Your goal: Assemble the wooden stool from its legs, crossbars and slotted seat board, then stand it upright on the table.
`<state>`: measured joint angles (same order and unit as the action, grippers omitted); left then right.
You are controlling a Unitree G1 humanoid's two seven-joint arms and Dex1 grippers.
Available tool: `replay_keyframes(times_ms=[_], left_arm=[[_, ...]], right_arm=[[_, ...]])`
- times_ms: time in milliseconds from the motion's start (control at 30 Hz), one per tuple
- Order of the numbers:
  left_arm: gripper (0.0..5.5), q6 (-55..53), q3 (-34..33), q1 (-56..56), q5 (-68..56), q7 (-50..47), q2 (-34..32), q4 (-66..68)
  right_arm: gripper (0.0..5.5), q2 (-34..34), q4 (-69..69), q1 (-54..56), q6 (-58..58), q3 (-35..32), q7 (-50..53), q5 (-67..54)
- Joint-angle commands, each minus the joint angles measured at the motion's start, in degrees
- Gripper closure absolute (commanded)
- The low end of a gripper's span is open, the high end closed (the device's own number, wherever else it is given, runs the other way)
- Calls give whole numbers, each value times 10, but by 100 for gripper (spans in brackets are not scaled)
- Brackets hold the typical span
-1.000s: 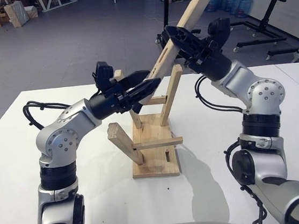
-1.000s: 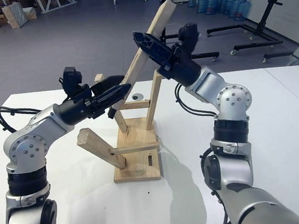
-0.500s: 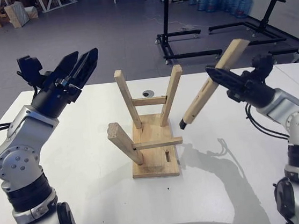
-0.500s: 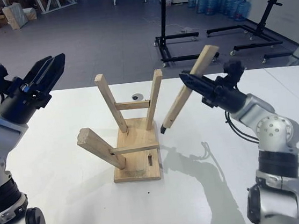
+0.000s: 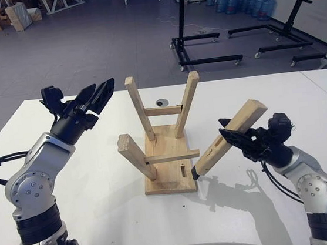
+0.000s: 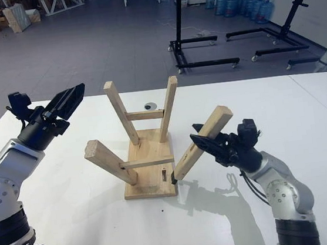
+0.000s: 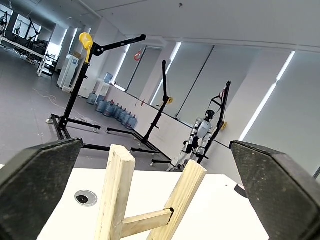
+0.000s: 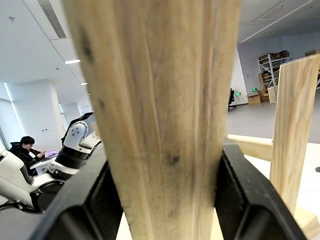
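The seat board (image 5: 169, 176) lies flat on the white table. Two legs (image 5: 140, 110) stand upright at its far end, joined by a crossbar (image 5: 163, 110). A third leg (image 5: 134, 156) leans at the near left, with a second crossbar (image 5: 171, 156) running from it. My right gripper (image 5: 233, 133) is shut on the fourth leg (image 5: 211, 155), which slants down with its lower end at the board's near right corner. This held leg (image 8: 160, 120) sits between the pads (image 8: 90, 200). My left gripper (image 5: 102, 89) hangs open left of the stool, its fingers (image 7: 40, 175) framing the upright legs (image 7: 117, 190).
A round cable hole (image 5: 160, 102) sits in the table (image 5: 101, 194) just beyond the stool. Bare tabletop lies on both sides and in front of the board. Black wheeled racks (image 5: 201, 35) stand on the floor beyond the far edge.
My right arm has swung the held leg from high over the stool down to the board's near right corner. My left gripper has drawn away from the upright legs to the left.
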<state>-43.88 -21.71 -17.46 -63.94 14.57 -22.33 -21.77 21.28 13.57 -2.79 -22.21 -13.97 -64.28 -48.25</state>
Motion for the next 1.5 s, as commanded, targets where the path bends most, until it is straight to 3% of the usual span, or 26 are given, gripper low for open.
replay_keyframes(times_ms=[33, 367, 600, 1500], left_arm=[[10, -1, 5, 5, 8, -2, -11, 9], [10, 0, 13, 11, 9, -10, -9, 14], [10, 6, 22, 17, 10, -15, 4, 8], [10, 26, 47, 34, 28, -3, 18, -2]], right_arm=[[335, -22, -12, -15, 79, 52, -12, 72], [336, -33, -38, -20, 139, 85, -11, 81], [336, -23, -66, 31, 121, 70, 15, 61], [337, 27, -2, 35, 105, 116, 4, 68]])
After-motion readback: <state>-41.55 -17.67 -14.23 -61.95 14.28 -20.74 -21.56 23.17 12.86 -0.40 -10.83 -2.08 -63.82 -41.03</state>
